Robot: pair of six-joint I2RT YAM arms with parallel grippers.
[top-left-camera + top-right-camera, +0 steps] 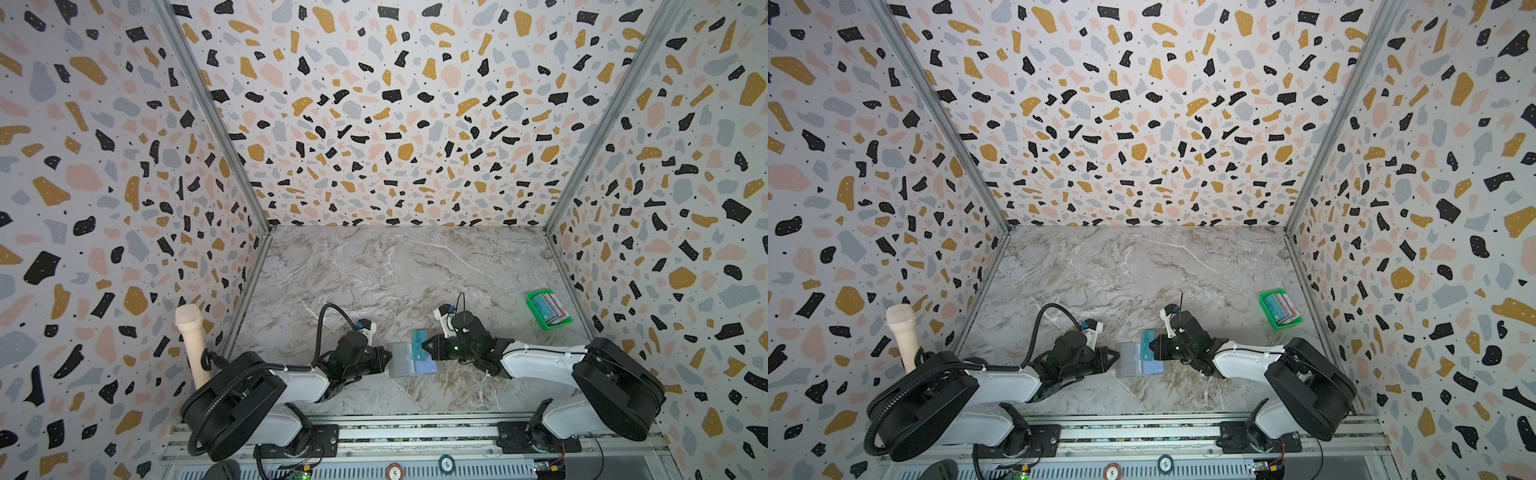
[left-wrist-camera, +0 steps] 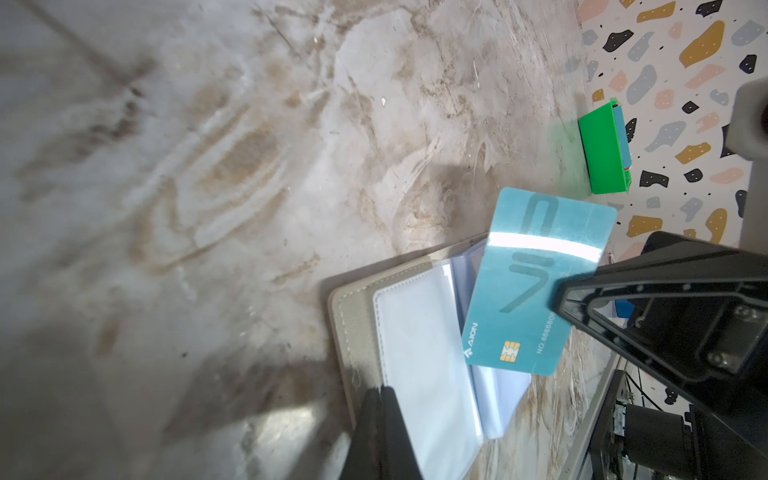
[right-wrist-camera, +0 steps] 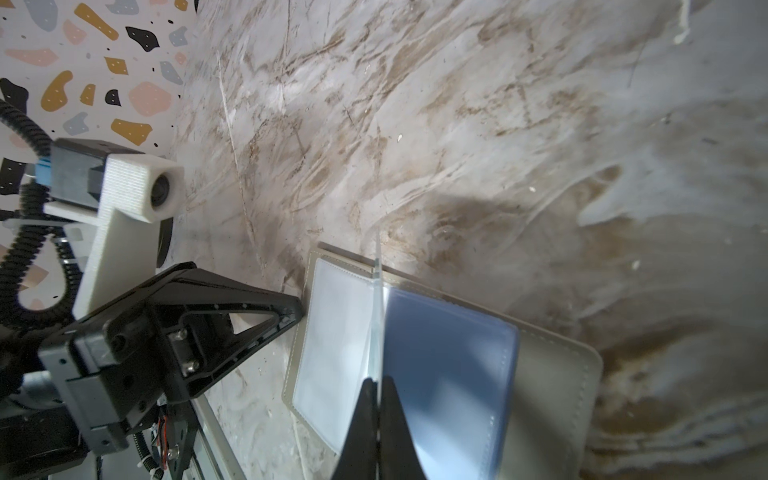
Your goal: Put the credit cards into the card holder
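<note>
The grey card holder (image 1: 400, 360) (image 1: 1128, 360) lies open on the marble table, clear pockets up, between both grippers. My right gripper (image 1: 424, 345) (image 3: 378, 384) is shut on a teal credit card (image 2: 536, 282) (image 1: 419, 344) that stands on edge over the holder's middle fold; in the right wrist view the card shows edge-on. My left gripper (image 1: 389, 356) (image 2: 383, 392) is shut, its tips touching the left edge of the holder's cover (image 2: 353, 328). More credit cards (image 1: 550, 309) lie stacked in the green tray (image 1: 532, 307) at the far right.
The green tray (image 1: 1265, 305) sits close to the right wall. A beige microphone-like post (image 1: 192, 345) stands at the left wall beside the left arm's base. Patterned walls close in three sides, and a metal rail runs along the front.
</note>
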